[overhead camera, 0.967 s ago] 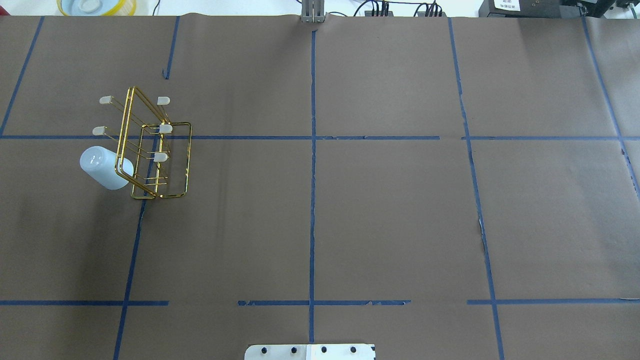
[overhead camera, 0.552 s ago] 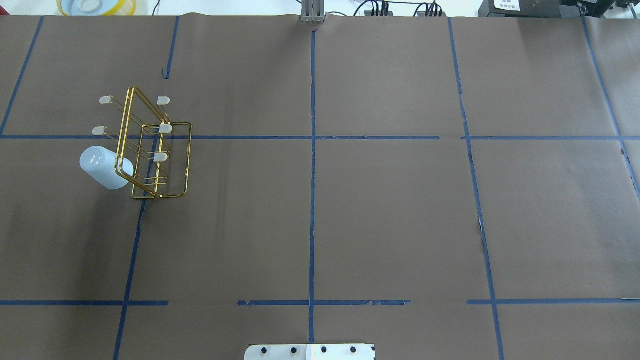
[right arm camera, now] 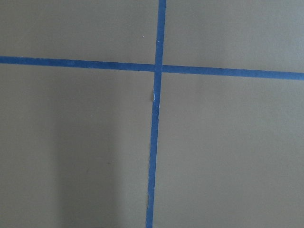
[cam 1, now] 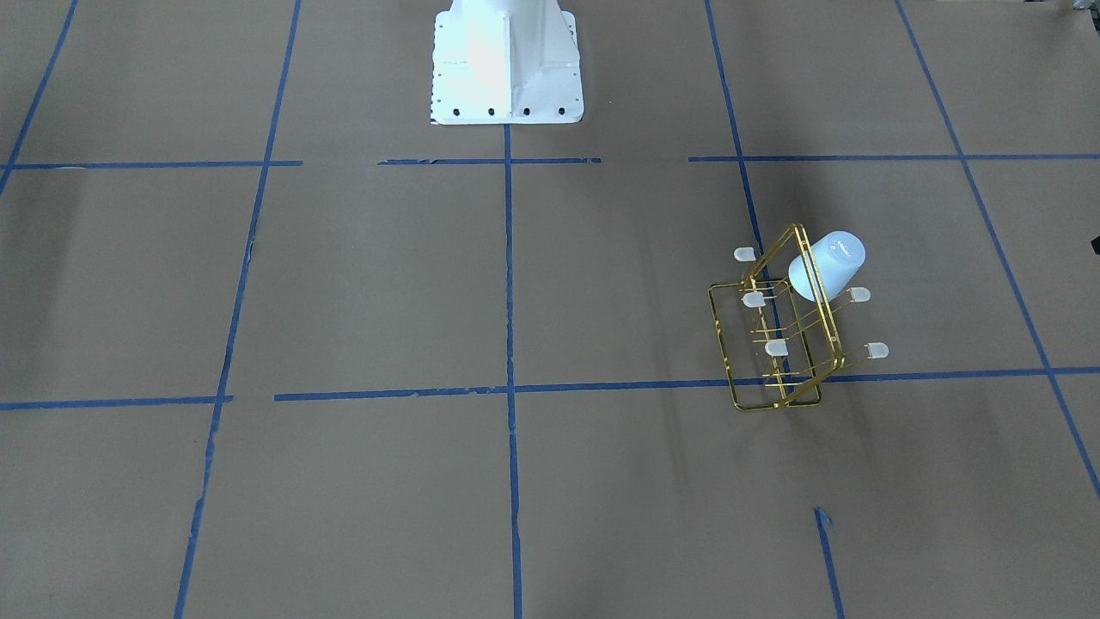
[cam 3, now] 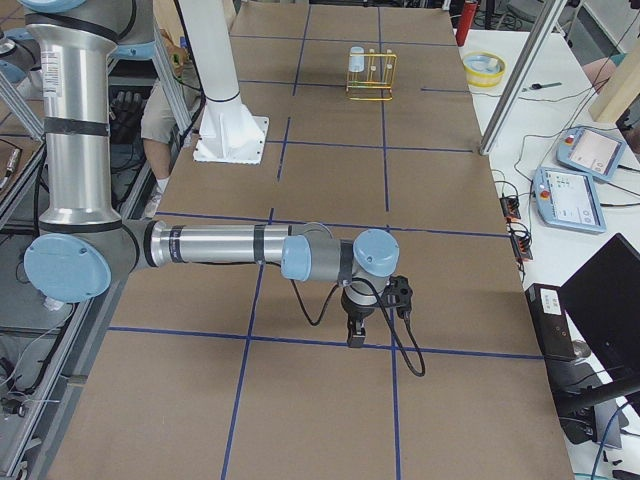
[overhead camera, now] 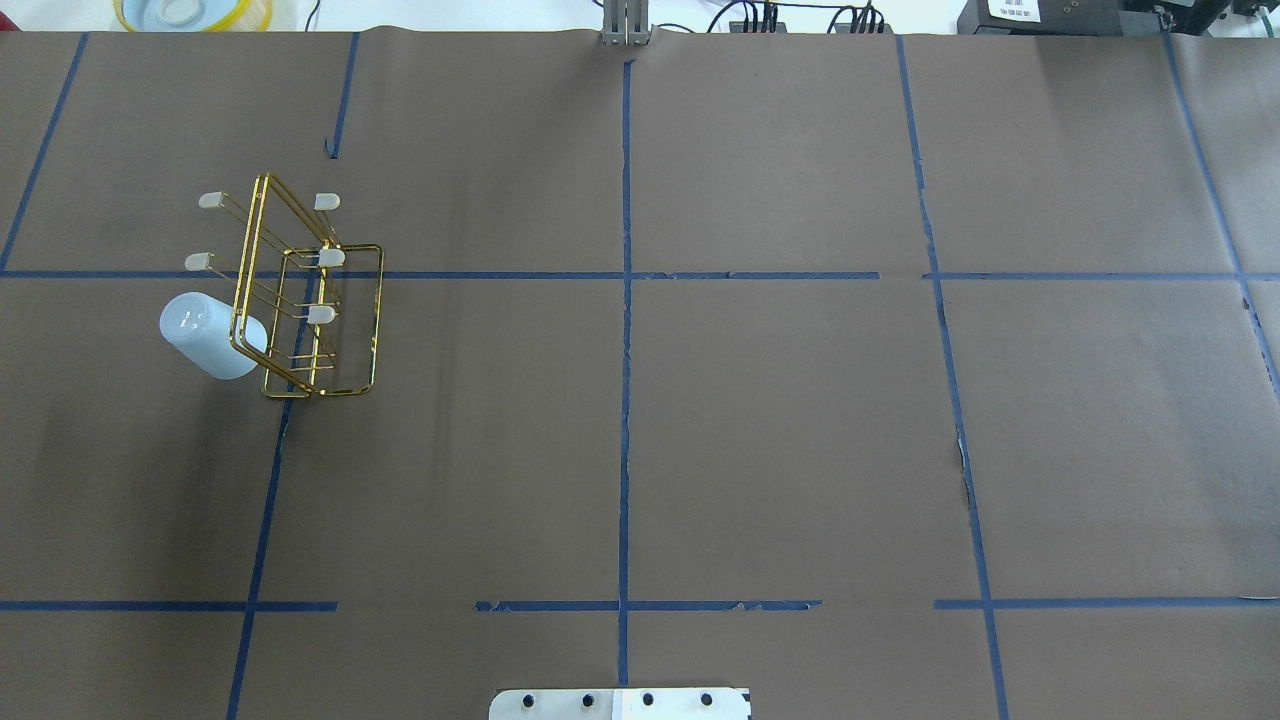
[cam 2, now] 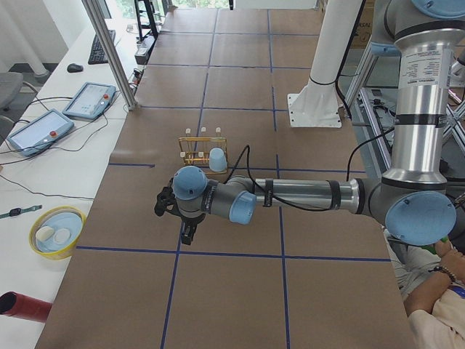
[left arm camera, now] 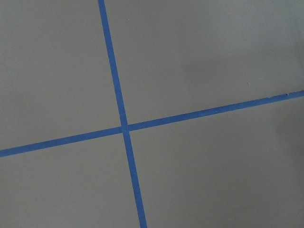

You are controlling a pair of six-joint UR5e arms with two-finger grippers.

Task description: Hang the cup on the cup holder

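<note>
The cup (overhead camera: 210, 335) is a pale blue-white tumbler. It hangs mouth-down and tilted over a prong on the left side of the cup holder (overhead camera: 379, 320), a gold wire rack with white-capped prongs on the table's left half. Both also show in the front view, the cup (cam 1: 827, 265) on the cup holder (cam 1: 723, 346). My left gripper (cam 2: 187, 234) hovers above the table well short of the rack in the left side view. My right gripper (cam 3: 355, 335) hovers well short of the rack in the right side view. I cannot tell whether either is open or shut.
The white robot pedestal (cam 1: 507, 60) stands at the table's near edge. A yellow bowl (overhead camera: 195, 12) sits past the far left edge. Control pendants (cam 2: 91, 100) and cables lie on the side bench. A person (cam 2: 439, 287) sits beside the robot.
</note>
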